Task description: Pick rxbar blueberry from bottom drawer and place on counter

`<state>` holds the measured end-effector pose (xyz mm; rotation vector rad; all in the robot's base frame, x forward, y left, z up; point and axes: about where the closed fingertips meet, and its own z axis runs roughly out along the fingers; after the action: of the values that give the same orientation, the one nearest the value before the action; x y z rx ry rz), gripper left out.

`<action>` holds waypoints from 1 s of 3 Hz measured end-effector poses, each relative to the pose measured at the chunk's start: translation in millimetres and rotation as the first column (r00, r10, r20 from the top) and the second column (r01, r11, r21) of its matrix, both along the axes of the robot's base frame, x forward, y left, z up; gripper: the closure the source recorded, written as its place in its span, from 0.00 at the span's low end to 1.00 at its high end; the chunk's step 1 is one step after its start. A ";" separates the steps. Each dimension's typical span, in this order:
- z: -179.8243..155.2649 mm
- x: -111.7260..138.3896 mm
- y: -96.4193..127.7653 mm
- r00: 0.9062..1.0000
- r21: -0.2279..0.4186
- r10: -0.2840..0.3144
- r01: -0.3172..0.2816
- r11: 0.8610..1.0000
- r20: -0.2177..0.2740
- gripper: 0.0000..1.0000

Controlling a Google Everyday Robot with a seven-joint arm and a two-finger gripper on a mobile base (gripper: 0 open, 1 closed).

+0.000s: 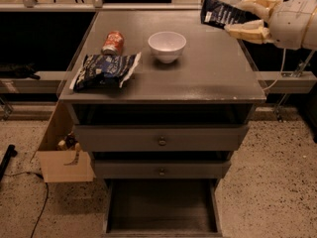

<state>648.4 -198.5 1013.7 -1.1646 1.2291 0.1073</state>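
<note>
Placing step: cream gripper [237, 18] clamps flat dark-navy rxbar blueberry [218, 13] over far-right corner of flat grey counter [208, 68]; nxt lower & release.

Only the end of the arm shows, at the upper right edge of the view, and the gripper [233, 17] is there. Its two fingers [255, 5] are of a cream, slightly yellow colour, thick at the base and narrower toward the tips, like long wedges with smooth sides. Behind them sits the wrist housing [294, 16], a rounded, barrel-like shell in off-white, paler than the fingers. Thin dark seam lines divide the shell into panels. A thin pale cable [282, 63] runs down under the housing; whether it belongs to the arm I cannot tell. Markings and screws are not clear.
</note>
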 end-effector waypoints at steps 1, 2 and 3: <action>-5.1 -6.5 5.2 1.000 0.013 0.003 -0.002 1.000 -0.008 1.00; -17.8 -13.3 21.3 0.999 0.025 0.031 -0.030 0.999 -0.035 1.00; -28.9 -17.3 35.6 0.996 0.026 0.058 -0.056 0.998 -0.062 1.00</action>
<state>631.1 -162.9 984.7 -1.1833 1.2462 0.2022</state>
